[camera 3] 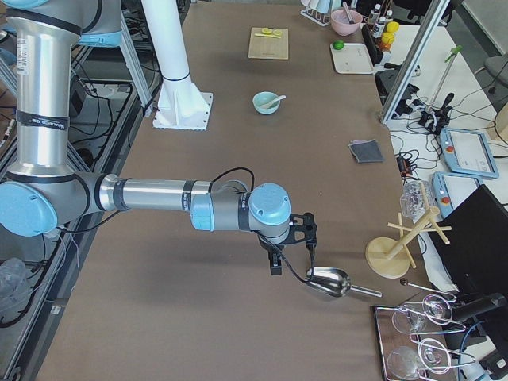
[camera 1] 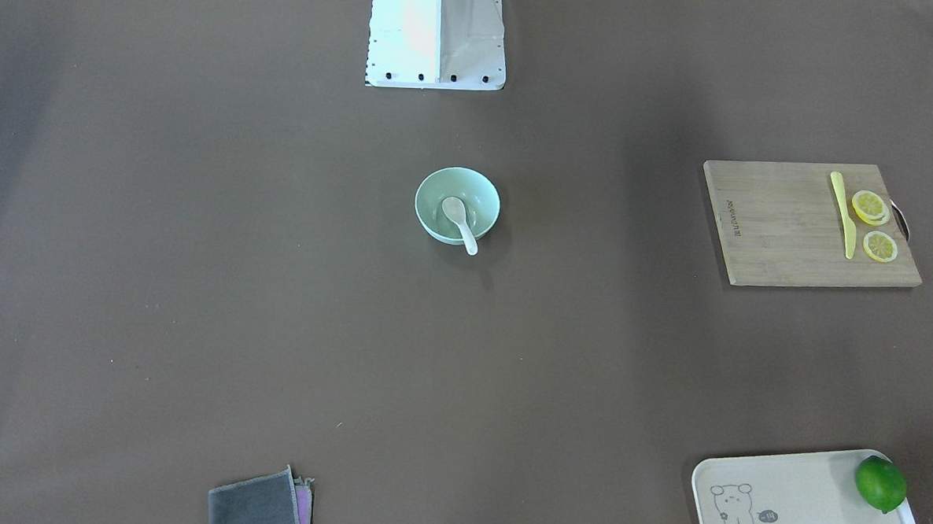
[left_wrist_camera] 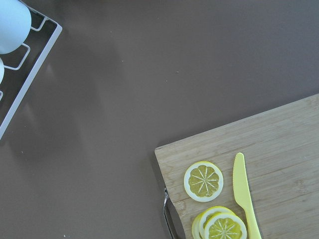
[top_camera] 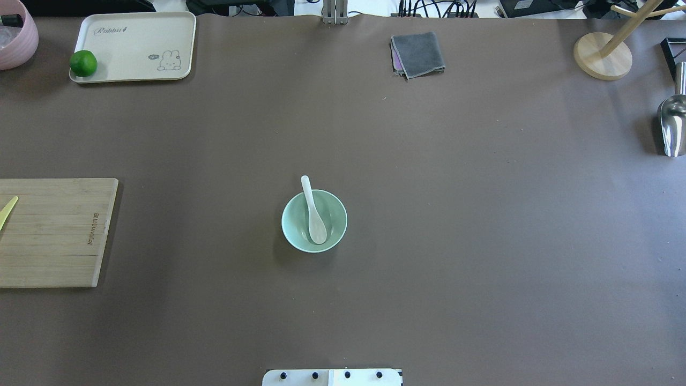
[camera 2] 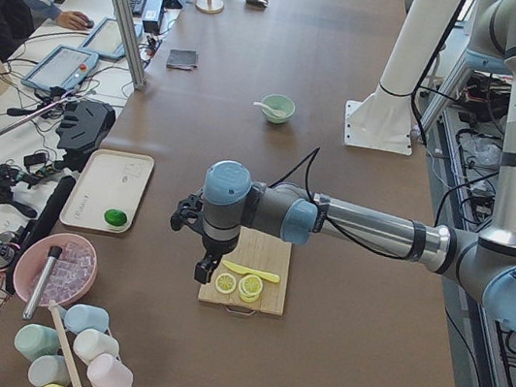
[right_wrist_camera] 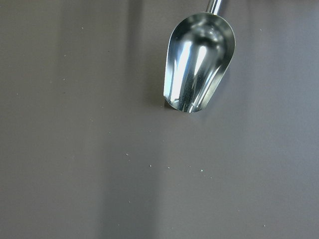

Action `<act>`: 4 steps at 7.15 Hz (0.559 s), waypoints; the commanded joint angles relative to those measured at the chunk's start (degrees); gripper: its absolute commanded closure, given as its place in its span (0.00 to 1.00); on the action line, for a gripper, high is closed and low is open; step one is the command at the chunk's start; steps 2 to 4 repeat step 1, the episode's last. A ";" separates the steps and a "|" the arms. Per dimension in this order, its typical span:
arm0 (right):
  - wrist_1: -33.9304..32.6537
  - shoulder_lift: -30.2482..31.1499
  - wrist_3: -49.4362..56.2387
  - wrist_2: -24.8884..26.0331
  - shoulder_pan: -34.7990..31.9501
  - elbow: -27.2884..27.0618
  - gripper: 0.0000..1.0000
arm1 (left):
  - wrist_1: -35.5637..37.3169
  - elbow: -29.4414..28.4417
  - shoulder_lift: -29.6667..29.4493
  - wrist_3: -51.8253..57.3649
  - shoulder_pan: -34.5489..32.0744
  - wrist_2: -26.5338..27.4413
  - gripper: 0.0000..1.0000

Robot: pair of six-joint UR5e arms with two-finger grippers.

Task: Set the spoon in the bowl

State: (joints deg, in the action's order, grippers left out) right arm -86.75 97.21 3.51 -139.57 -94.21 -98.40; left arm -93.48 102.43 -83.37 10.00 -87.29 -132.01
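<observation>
The spoon [top_camera: 313, 214] sits scoop-down in the bowl [top_camera: 292, 224], handle propped over the rim, well away from both grippers. The left gripper [camera 2: 204, 270] hangs by the cutting board [camera 2: 266, 298], the right gripper [camera 3: 275, 266] beside a metal scoop [camera 3: 327, 282]; whether either is apart or together, I cannot tell. The only risk I'd guess at is a nudge to the bowl levering the handle out.

A board [camera 1: 783, 228] is carrying a knife [camera 1: 843, 211] beside four lemon slices [camera 1: 869, 205], three of them overlapping. A lime [camera 1: 880, 483] is sitting in a tray [camera 1: 795, 497] corner. A folded cloth [camera 1: 255, 509] is lying on the counter [camera 1: 198, 282]. A scoop [top_camera: 671, 126] is lying near a wooden stand [top_camera: 601, 56].
</observation>
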 commanded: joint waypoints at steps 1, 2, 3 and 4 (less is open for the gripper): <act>0.09 1.14 0.00 0.00 -0.01 -0.04 0.00 | -0.12 0.75 -0.04 -0.07 -0.60 -0.70 0.02; 0.09 1.14 0.00 0.00 -0.01 -0.04 0.00 | -0.12 0.75 -0.04 -0.07 -0.60 -0.70 0.02; 0.09 1.14 0.00 0.00 -0.01 -0.04 0.00 | -0.12 0.75 -0.04 -0.07 -0.60 -0.70 0.02; 0.09 1.14 0.00 0.00 -0.01 -0.04 0.00 | -0.12 0.75 -0.04 -0.07 -0.60 -0.70 0.02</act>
